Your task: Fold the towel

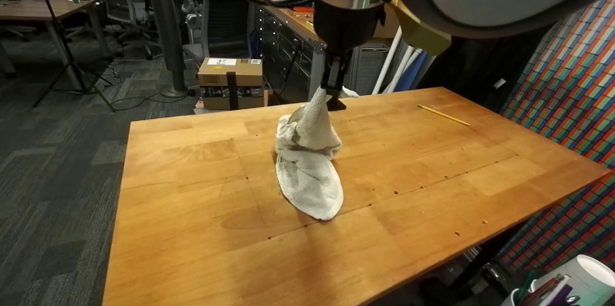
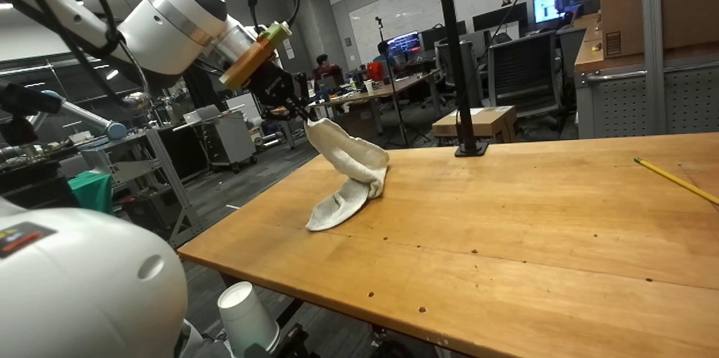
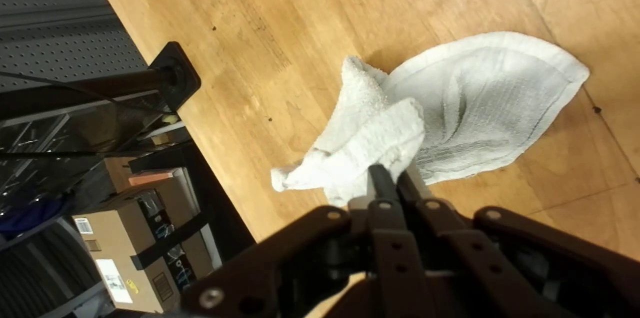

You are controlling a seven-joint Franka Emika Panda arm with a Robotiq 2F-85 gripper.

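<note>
The towel is white cloth. Its lower end lies on the wooden table, and the rest rises to my gripper. It shows in both exterior views [image 1: 312, 186] [image 2: 351, 161] and in the wrist view [image 3: 485, 103]. My gripper [image 2: 307, 116] is shut on one end of the towel and holds it above the table. The gripper also shows in an exterior view [image 1: 330, 87] and in the wrist view [image 3: 395, 175], where cloth sits between the fingertips. The middle of the towel is bunched and folded over itself. The flat end has a rounded, pointed edge.
The wooden table [image 1: 192, 210] has a black post [image 2: 471, 149] at its far edge; its base also shows in the wrist view [image 3: 177, 76]. A yellow pencil [image 1: 444, 115] lies on the table. A cardboard box [image 1: 233, 73] stands beyond the edge. A white cup [image 2: 247, 313] is below the near edge.
</note>
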